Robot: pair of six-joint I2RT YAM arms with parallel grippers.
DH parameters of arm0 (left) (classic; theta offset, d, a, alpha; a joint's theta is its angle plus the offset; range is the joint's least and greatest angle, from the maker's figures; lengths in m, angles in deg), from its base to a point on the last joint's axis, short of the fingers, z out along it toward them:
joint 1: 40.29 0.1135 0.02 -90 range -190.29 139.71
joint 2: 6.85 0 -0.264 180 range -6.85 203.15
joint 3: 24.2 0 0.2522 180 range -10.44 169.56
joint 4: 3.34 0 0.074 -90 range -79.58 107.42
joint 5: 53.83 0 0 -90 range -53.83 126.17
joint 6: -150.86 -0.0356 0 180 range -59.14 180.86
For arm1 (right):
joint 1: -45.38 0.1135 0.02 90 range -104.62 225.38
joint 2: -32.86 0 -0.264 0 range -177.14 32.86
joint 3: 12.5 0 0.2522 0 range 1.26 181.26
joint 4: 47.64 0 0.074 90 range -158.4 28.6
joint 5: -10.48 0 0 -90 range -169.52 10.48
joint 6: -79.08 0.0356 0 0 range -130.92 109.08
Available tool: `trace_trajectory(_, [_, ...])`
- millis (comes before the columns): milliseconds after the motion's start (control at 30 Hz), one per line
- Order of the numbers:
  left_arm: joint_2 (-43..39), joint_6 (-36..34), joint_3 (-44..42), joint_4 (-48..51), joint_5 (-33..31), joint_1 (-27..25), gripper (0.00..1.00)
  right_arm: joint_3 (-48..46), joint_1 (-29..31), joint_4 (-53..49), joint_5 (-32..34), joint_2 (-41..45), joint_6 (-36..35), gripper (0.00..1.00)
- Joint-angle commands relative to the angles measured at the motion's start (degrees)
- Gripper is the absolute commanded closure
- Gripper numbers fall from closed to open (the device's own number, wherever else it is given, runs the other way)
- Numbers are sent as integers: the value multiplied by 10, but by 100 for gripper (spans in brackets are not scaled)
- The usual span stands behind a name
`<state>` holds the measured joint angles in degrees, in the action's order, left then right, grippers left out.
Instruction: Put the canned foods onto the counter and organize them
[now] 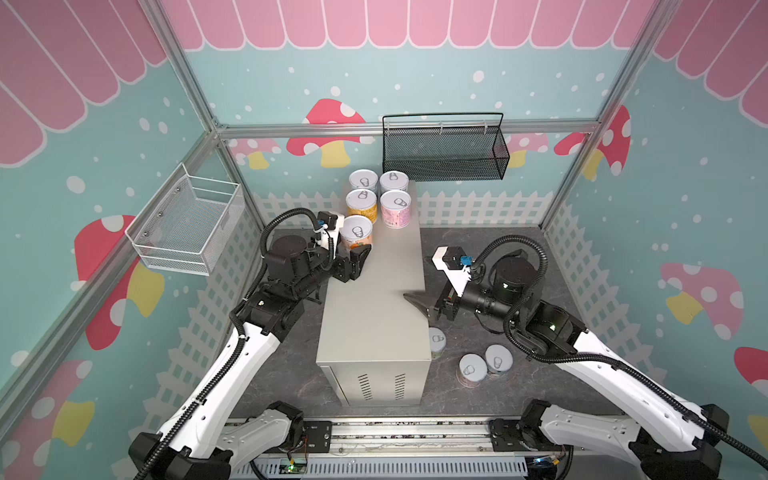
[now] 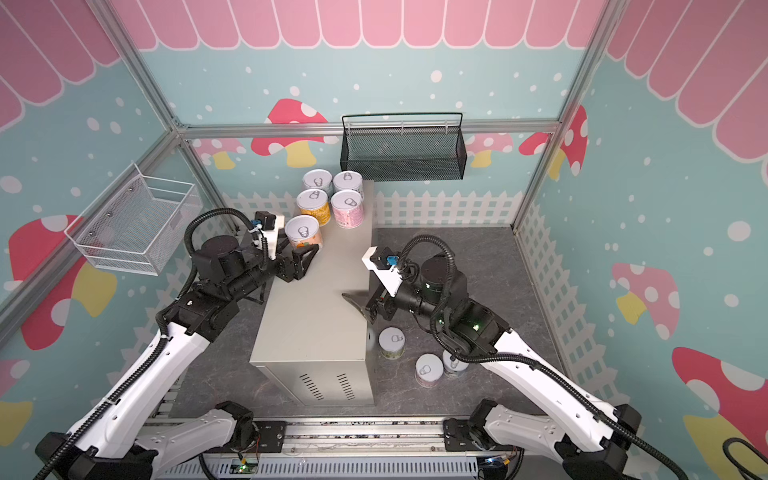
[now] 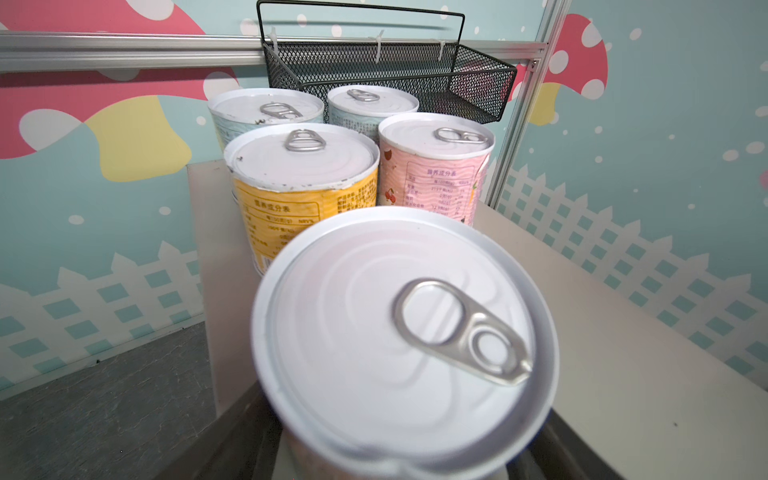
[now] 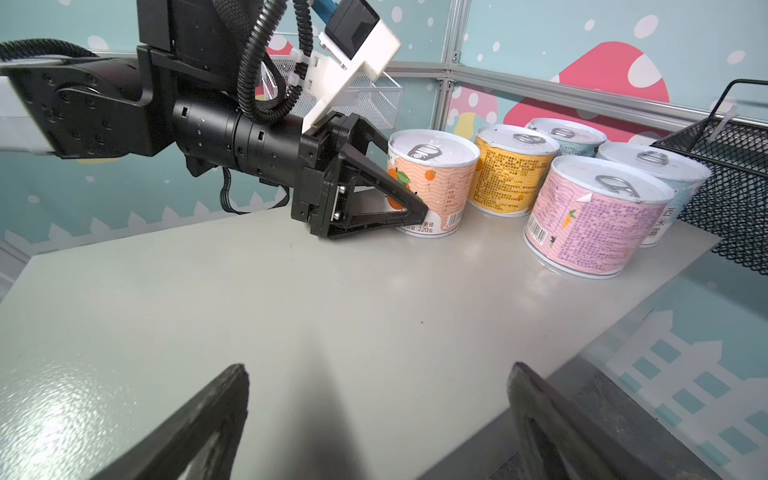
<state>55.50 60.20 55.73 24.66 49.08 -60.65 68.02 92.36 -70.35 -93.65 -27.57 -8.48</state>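
Left claw was closing on the orange can, upright on the counter beside 4 cans, apparently to extend their rows. Right claw hung wide, empty. 3 cans stood on the table.

Five cans were seen grouped at the far end of the counter, the nearest, an orange-labelled can, flanked by the left gripper. The right gripper was held over the counter's right edge, and three more cans were seen standing on the dark floor beside it.
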Motion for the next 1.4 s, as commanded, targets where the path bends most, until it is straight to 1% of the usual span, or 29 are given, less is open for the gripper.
trace_trajectory(0, [12, -5, -1, -3, 17, 2, 22, -4, 3, 20, 0, 1, 2, 2])
trace_trajectory(167, [25, -10, 9, 7, 9, 4, 25, -8, 3, 22, 1, 3, 3, 2])
trace_trajectory(767, [39, -3, 4, -8, 5, 13, 25, -22, 3, 33, -3, 7, 12, 2])
trace_trajectory(1067, [40, -1, 2, -9, 13, 15, 24, -25, 3, 34, -4, 9, 14, 2])
trace_trajectory(1167, [38, 1, 2, -8, 18, 15, 22, -26, 3, 34, -6, 11, 15, 2])
trace_trajectory(1367, [34, 4, 1, -6, 24, 15, 10, -26, 3, 34, -6, 14, 17, 2])
